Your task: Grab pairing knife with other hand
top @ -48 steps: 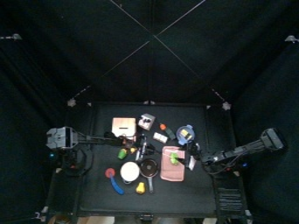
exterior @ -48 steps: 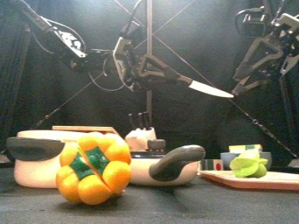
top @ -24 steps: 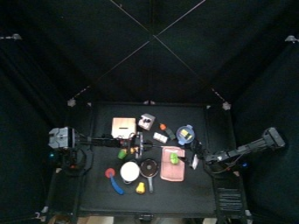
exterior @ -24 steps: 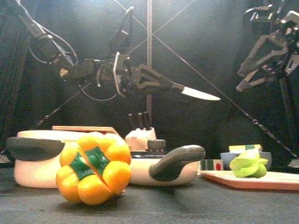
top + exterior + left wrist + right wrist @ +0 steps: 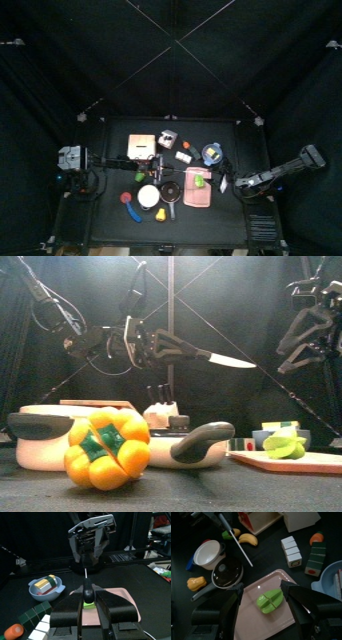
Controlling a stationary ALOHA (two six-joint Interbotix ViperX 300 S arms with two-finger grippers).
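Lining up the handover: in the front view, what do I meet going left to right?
Yellow pepper → pan handle → knife blade, held up by the left gripper → green lime piece on the cutting board → right gripper.

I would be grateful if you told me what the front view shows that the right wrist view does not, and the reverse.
Only the front view shows the whole left tool holding the paring knife by its black handle. Only the right wrist view shows the banana. Both show the paring knife held in the air, the black pan and the cut lime on the pink cutting board.
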